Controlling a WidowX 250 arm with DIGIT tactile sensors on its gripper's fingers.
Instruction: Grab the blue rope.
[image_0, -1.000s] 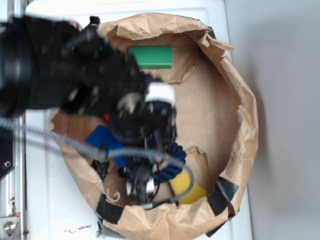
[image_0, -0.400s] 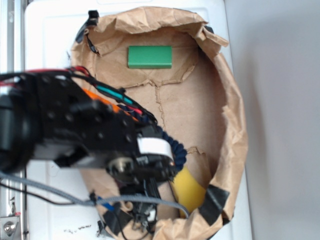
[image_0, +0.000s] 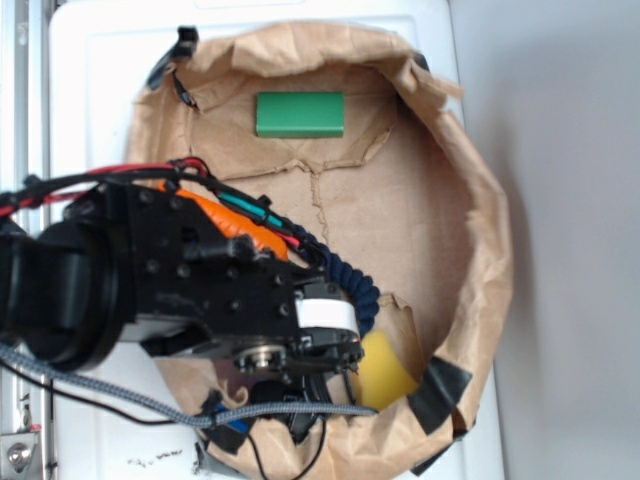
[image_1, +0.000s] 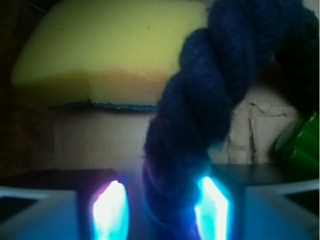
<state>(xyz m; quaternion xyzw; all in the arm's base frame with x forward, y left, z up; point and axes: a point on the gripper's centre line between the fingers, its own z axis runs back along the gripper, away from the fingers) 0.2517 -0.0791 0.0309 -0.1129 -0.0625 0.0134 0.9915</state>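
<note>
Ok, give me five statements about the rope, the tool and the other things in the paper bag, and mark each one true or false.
1. The blue rope runs down between the tool's two lit fingertips. True.
2. The green block lies right against the rope. False: in the exterior view it sits apart, near the far side of the paper bag.
3. The yellow sponge sits beside the rope. True.
4. The sponge is gripped in the tool. False: the rope is between the fingertips; the sponge lies behind it.
5. The rope is a thin, smooth cord. False: it is thick, with twisted strands.
</note>
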